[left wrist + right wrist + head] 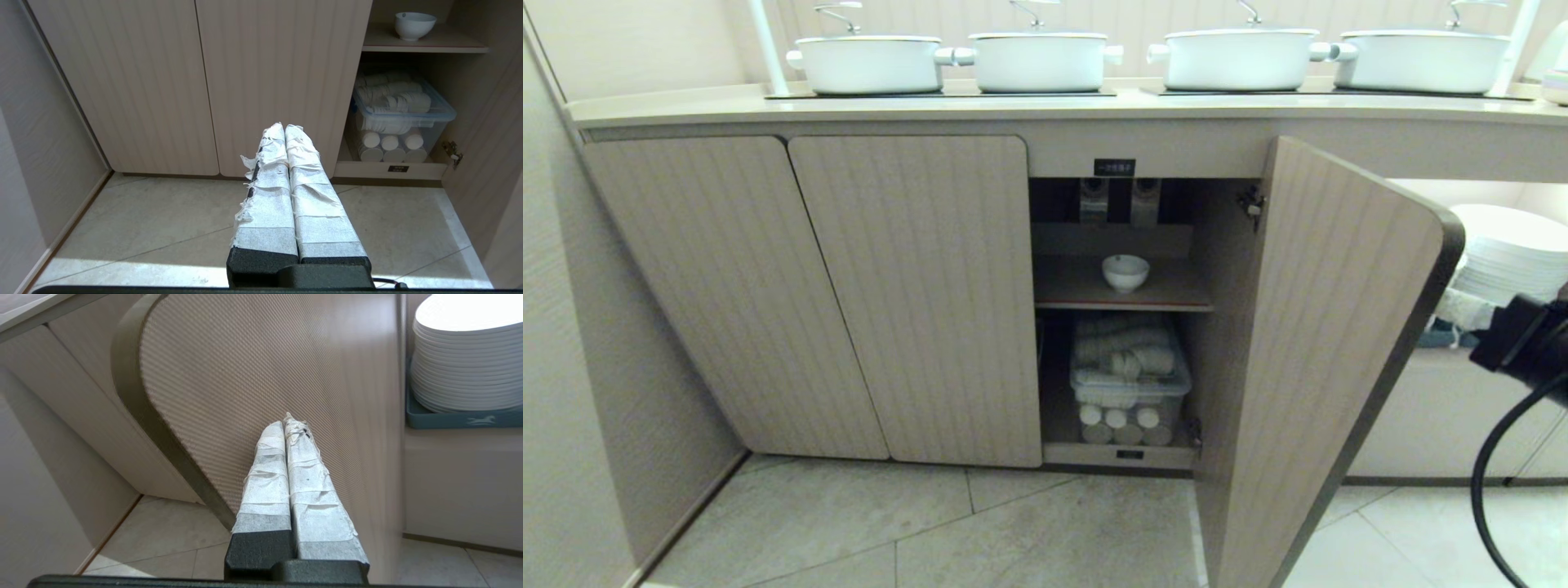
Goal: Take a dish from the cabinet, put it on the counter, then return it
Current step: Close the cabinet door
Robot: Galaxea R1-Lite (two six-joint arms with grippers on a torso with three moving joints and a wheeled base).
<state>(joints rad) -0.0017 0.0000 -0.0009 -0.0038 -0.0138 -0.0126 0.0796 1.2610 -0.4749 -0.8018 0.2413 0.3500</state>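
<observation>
Two closed doors (809, 294) fill the cabinet (1045, 155) at left; the left gripper (284, 127) hovers before them, fingers pressed together, empty. On the inner shelf (1123, 294) sits the dish (1125, 272). Behind the open door (1331, 343), seemingly touching it, the right gripper (288, 418) is likewise closed on nothing.

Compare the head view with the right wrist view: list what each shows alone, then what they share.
Only the head view: the counter with four lidded pots, and the dish on the cabinet's inner shelf, above a clear bin.
Only the right wrist view: the door's outer face.
Both: the open door, the right gripper and the stacked plates.
</observation>
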